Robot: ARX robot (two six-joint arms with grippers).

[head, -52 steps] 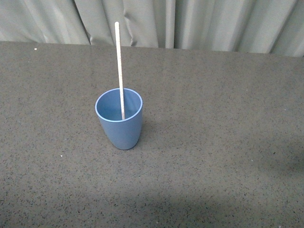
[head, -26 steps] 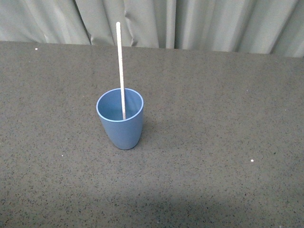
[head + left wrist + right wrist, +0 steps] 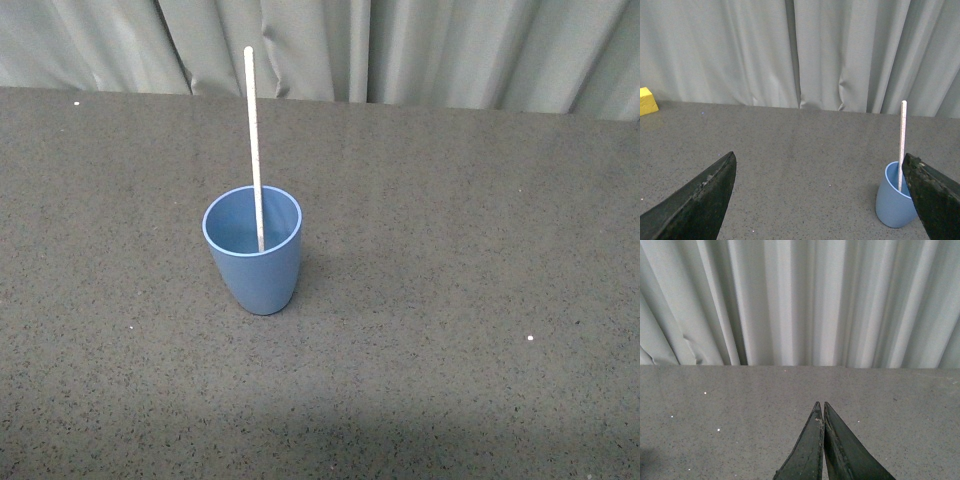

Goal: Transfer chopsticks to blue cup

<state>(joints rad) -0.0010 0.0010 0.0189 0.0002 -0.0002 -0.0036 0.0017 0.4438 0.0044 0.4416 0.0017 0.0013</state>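
The blue cup [image 3: 253, 262] stands upright on the dark speckled table [image 3: 450, 300]. The pale chopstick [image 3: 253, 140] stands inside it, leaning on the rim and rising well above it. Neither arm shows in the front view. In the left wrist view the cup [image 3: 892, 202] and chopstick [image 3: 901, 140] sit close to one finger; my left gripper [image 3: 820, 165] is open wide, empty, set back from the cup. My right gripper [image 3: 821, 404] is shut and empty over bare table, with cup and chopstick out of its view.
Grey curtains [image 3: 400, 50] hang along the table's far edge. A yellow block [image 3: 647, 101] lies at the table's far edge in the left wrist view.
None; only a slight shift of the view between the oldest frame and now. The cup and chopstick have stayed put.
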